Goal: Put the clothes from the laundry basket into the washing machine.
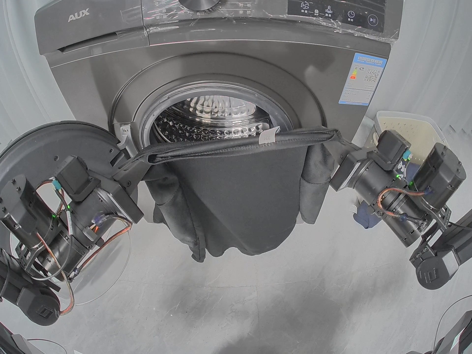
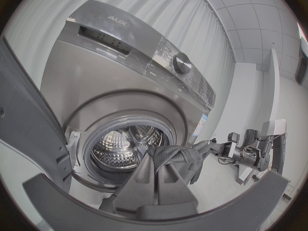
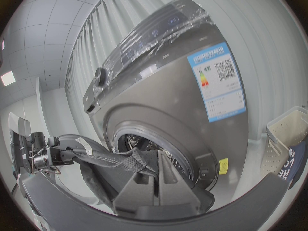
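Here the dark garment (image 1: 241,192) hangs stretched straight across the front of the washing machine (image 1: 221,60), its upper hem pulled into a taut band level with the lower part of the machine's round opening (image 1: 211,116). The rest of the cloth drops in a broad sheet below the opening, covering the machine's lower front. None of it is inside the drum.

The left gripper (image 1: 130,165) sits just to the left of the opening, its jaws closed on the left end of the hem. In the left wrist view the bunched fabric is pinched between the two fingers (image 2: 146,174) and spills out past their tips. The right gripper (image 1: 344,146) sits just to the right of the opening, its jaws likewise clamped on the other end of the hem. The right wrist view shows the cloth wedged between its fingers (image 3: 170,174) and running on toward the far gripper.

The machine's door (image 1: 49,148) stands swung wide open to the left of the opening, behind the left arm. The laundry basket (image 1: 413,129) stands on the floor to the right of the machine, beyond the right gripper, with a navy garment (image 3: 295,161) draped over its rim.
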{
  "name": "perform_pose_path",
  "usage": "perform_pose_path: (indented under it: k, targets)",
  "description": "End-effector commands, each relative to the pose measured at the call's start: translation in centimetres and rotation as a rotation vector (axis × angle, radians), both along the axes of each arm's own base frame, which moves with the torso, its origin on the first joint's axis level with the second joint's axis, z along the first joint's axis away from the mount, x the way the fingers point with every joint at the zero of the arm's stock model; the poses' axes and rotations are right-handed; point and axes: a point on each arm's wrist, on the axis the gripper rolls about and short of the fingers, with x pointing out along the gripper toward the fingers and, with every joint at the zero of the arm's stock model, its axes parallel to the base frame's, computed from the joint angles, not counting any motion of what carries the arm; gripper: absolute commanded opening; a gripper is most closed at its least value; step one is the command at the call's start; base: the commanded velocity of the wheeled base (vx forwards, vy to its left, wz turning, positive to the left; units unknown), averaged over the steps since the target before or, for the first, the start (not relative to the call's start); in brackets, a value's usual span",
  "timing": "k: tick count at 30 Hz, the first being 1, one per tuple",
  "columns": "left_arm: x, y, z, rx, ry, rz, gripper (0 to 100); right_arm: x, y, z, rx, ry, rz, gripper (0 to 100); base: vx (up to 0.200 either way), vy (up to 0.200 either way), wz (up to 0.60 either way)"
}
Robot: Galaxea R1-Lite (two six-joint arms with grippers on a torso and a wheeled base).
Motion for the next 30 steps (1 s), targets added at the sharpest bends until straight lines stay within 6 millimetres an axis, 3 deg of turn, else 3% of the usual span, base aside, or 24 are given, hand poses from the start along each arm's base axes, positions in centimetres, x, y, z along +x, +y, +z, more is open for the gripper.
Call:
perform_pose_path:
  k: [1,6,20,30]
  targets:
    - [-0.3,0.3,0.9,-0.017,-0.034,0.004,0,-0.6,-0.4,1.5,0.031,-0.042,-0.001,0,0.0,0.0,0.0]
    - [-0.3,0.3,1.5,-0.027,-0.057,0.006,0,-0.9,-0.4,1.9,0.039,-0.05,-0.002,0,0.0,0.0,0.0]
    - [-0.3,0.3,-0.1,0.08,-0.019,-0.105,0,-1.6,0.6,2.2,0.052,-0.063,0.042,0,0.0,0.0,0.0]
    - [-0.3,-0.3,0.5,0.074,-0.04,-0.13,0,-1.8,0.5,1.4,0.043,-0.029,0.048,0,0.0,0.0,0.0]
